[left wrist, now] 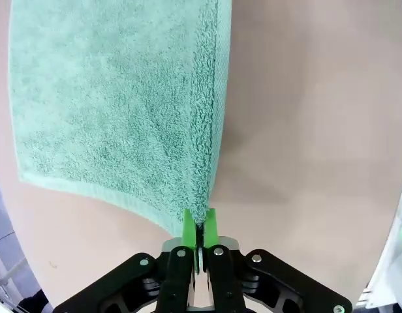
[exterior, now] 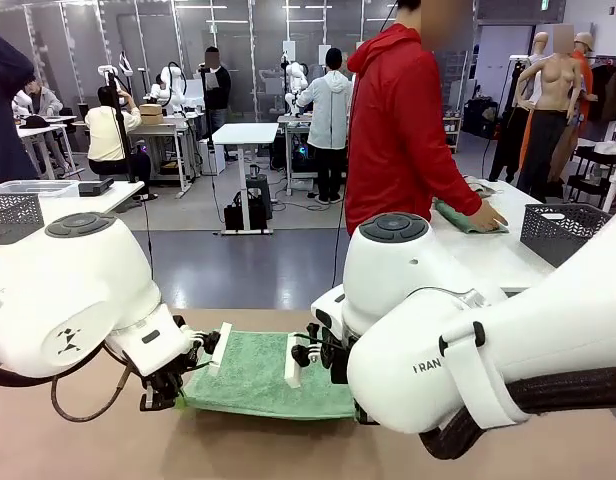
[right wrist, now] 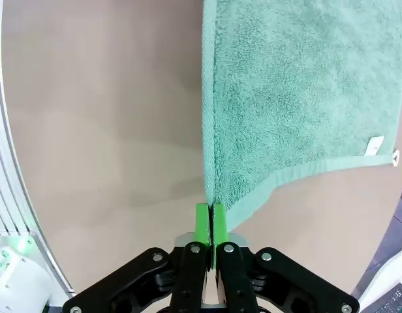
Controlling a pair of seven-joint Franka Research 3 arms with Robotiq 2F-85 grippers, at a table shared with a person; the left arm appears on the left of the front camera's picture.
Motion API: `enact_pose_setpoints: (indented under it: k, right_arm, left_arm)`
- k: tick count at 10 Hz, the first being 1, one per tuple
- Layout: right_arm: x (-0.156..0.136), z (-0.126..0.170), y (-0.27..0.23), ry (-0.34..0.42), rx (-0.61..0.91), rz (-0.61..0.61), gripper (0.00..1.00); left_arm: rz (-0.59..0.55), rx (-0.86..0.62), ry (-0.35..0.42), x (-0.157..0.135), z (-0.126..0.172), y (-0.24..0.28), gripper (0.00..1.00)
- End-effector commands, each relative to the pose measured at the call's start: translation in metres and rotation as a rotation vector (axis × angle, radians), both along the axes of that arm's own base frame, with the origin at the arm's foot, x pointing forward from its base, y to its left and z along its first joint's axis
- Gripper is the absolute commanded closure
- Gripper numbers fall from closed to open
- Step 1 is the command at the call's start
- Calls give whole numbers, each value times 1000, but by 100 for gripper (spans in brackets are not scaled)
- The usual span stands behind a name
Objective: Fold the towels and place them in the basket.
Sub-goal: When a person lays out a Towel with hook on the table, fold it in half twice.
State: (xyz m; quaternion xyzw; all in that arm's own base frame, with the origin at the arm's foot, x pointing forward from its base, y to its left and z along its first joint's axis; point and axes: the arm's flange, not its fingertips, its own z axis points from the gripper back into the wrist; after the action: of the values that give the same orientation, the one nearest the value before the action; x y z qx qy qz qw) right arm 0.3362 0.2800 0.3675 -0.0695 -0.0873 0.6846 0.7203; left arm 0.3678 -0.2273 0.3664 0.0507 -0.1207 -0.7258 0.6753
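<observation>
The left arm [exterior: 68, 290] and right arm [exterior: 488, 340] sat low, elbows bulking near the camera, wrists turned inward toward each other. The left hand [left wrist: 199, 222] had its green pads pinched tight on an edge of the towel [left wrist: 123, 98]; the right hand [right wrist: 210, 215] gripped likewise.

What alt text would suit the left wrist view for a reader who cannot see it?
The left arm's black tool, green pads shut, pinches a corner of a mint green rectangular terry-cloth towel. The towel stretches away from it over a tan tabletop.
</observation>
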Motion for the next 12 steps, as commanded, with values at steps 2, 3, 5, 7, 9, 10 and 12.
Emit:
enact_pose_setpoints:
  k: [2, 3, 5, 7, 9, 10, 12]
  right_arm:
    - [2, -9, 0, 11, 2, -13, 97]
    - [2, -9, 0, 11, 2, -13, 97]
    - [1, -7, -1, 15, -5, -3, 97]
    - [22, 4, 3, -7, -6, 16, 97]
    - [52, 13, 5, -5, 17, 36, 97]
    - [75, 16, 5, 7, 37, 37, 97]
    - [105, 29, 6, 9, 32, 31, 97]
  left_arm:
    - [14, 11, 1, 3, -7, 1, 95]
    - [14, 11, 1, 3, -7, 1, 95]
    - [2, 6, 12, 1, -6, 0, 95]
    - [-20, 20, -1, 24, 7, -8, 95]
    - [-71, -1, 24, 53, 18, -14, 95]
    - [-76, -7, 39, 75, 22, -18, 95]
    - [-42, -3, 45, 109, 32, -24, 95]
